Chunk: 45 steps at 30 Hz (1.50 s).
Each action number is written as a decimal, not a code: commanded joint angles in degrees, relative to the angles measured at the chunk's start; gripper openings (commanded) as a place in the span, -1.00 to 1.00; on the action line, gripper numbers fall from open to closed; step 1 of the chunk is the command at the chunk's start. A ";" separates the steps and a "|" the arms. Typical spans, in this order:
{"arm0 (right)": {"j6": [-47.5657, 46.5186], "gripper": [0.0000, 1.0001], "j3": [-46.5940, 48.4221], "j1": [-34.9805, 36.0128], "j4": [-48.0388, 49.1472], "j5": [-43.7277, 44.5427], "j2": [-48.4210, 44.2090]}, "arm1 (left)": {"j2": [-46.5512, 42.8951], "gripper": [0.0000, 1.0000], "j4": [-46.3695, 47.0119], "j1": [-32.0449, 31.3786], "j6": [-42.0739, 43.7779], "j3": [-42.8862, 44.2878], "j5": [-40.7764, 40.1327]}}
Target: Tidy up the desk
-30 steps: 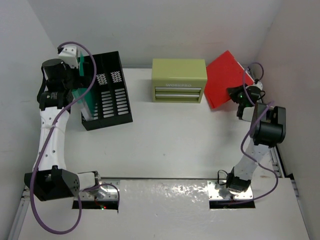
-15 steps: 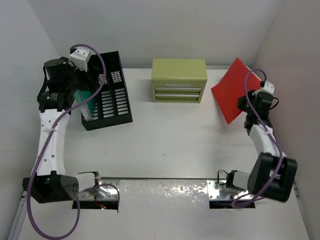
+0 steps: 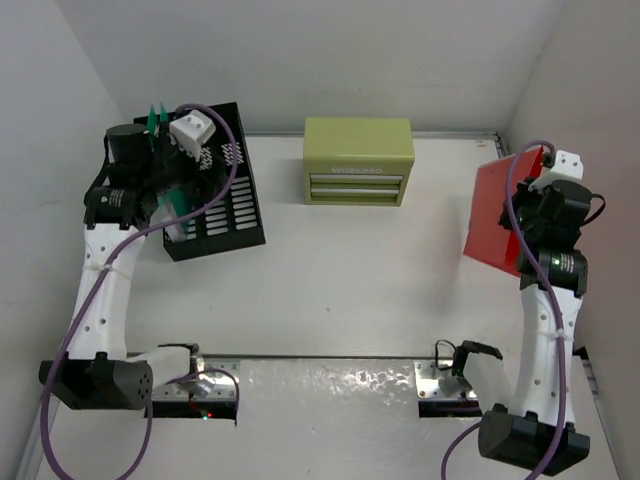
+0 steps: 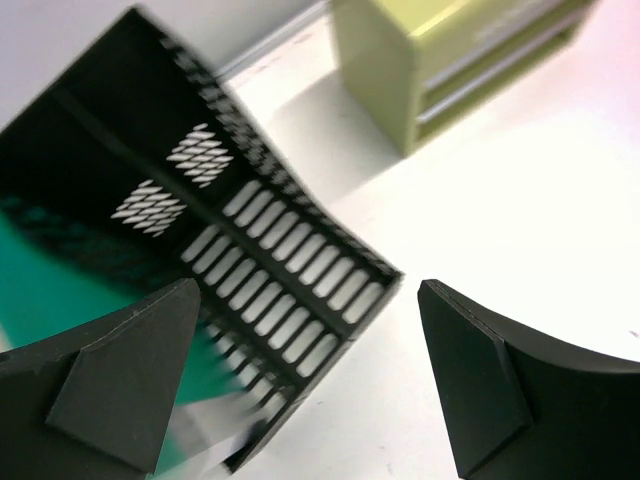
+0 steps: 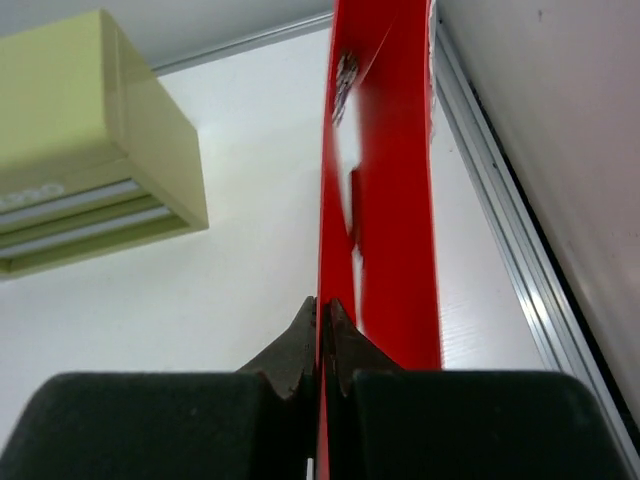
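Observation:
The white desk (image 3: 340,290) holds a black slotted file rack (image 3: 228,195) at the back left. A green folder (image 3: 176,207) stands in the rack's left slot; it also shows in the left wrist view (image 4: 50,290). My left gripper (image 4: 308,300) is open and empty, above the rack (image 4: 250,260), and sits over the rack's middle in the top view (image 3: 172,150). My right gripper (image 5: 322,305) is shut on the near edge of a red folder (image 5: 385,150). It holds the folder (image 3: 495,220) on edge above the desk's right side.
An olive-green small drawer chest (image 3: 358,160) stands at the back centre, also seen in the wrist views (image 4: 450,50) (image 5: 90,130). A metal edge rail (image 5: 500,230) and the white wall run just right of the red folder.
My right arm has lifted the red folder from the back right corner, turned it on edge and brought it nearer. My left gripper has shifted right over the rack, with the green folder left in its slot.

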 commanded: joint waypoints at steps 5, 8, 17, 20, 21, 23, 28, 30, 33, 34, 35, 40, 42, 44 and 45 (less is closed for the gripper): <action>-5.25 -1.00 4.05 0.12 -11.52 -9.88 -3.01 | -2.69 0.79 -1.49 -6.44 2.24 0.13 2.84; -7.27 -1.00 7.73 0.12 -15.20 -15.14 -3.72 | -2.25 0.79 -0.45 -8.90 2.07 0.13 3.45; -12.19 -1.00 18.03 0.12 -26.11 -22.80 -2.58 | 7.94 0.80 -3.17 -23.40 1.98 6.63 0.55; -15.87 -1.00 17.07 0.12 -26.55 -33.84 -2.67 | 11.89 0.80 -2.28 -29.44 3.29 9.08 -0.23; -16.67 -1.00 17.06 0.12 -26.11 -33.88 -2.75 | 12.69 0.81 -2.20 -30.86 3.82 9.79 -0.76; -16.24 -1.00 15.66 0.12 -24.97 -34.85 -2.49 | 14.27 0.82 -1.15 -33.32 4.43 11.20 -1.47; -15.54 -1.00 10.58 0.12 -22.87 -36.08 -1.69 | 20.16 0.81 3.76 -39.83 2.95 10.77 -0.68; -14.84 -1.00 7.59 0.12 -20.07 -35.21 -3.01 | 21.82 0.81 5.88 -41.50 1.98 9.63 0.55; -13.61 -1.00 7.65 0.12 -17.95 -33.36 -4.25 | 23.15 0.82 9.75 -42.12 0.93 8.21 1.87; -10.82 -1.00 9.40 0.12 -17.59 -32.14 -4.25 | 23.50 0.82 11.93 -42.21 0.57 7.86 2.22; -9.75 -0.85 10.29 0.12 -17.41 -29.00 -3.81 | 23.94 0.82 12.48 -42.56 1.44 7.77 2.92; -7.72 -0.71 8.29 0.12 -17.06 -30.45 -2.31 | 26.40 0.75 14.06 -46.17 6.02 1.55 6.08; -5.62 -0.66 0.59 0.12 -12.52 -33.69 -3.36 | 25.80 0.72 15.20 -46.26 5.84 -2.31 6.88; -3.77 -0.62 -4.80 0.12 -9.16 -34.68 -4.24 | 25.09 0.72 18.97 -46.17 4.53 -8.20 5.22; -3.33 -0.58 -8.39 0.12 -7.41 -34.59 -4.25 | 24.65 0.72 19.77 -46.26 4.18 -9.35 3.82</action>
